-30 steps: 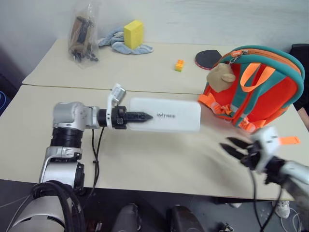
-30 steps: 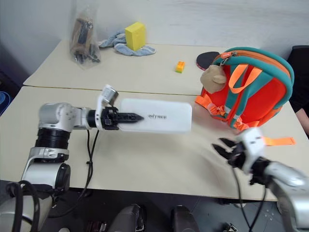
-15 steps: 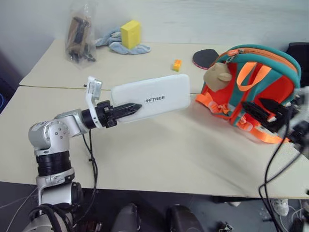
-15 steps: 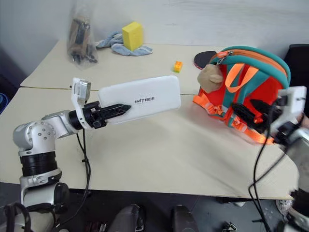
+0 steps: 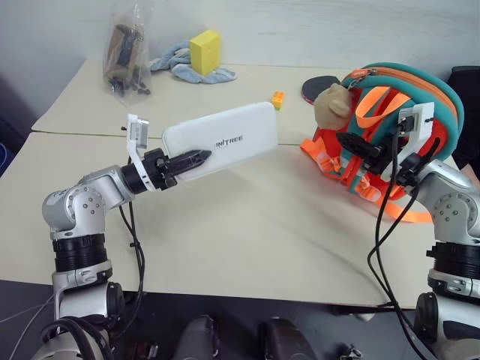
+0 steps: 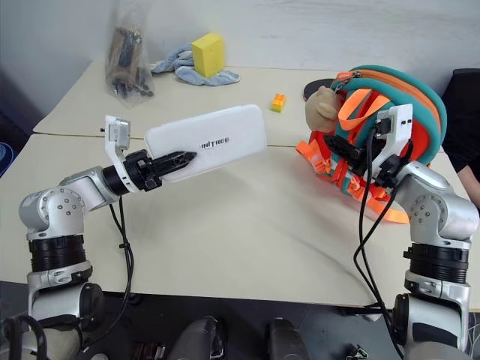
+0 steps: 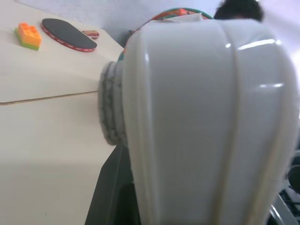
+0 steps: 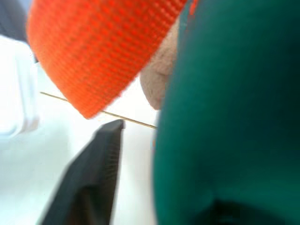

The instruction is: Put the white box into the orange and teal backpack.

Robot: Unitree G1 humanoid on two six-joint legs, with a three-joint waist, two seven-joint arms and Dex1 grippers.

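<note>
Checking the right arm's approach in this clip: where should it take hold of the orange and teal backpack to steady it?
Probably the teal shoulder straps of the orange and teal backpack, approached from the strap-side face, where the right gripper is. The backpack stands upright on the table with its zipper along the top, so holding there could help open it.

Silver-grey jointed arms, black ribbed collars, black claws, white wrist brackets, loose black cables.

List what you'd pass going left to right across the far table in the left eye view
Plastic bag → blue cloth → yellow sponge block → orange toy brick → table tennis paddle.
</note>
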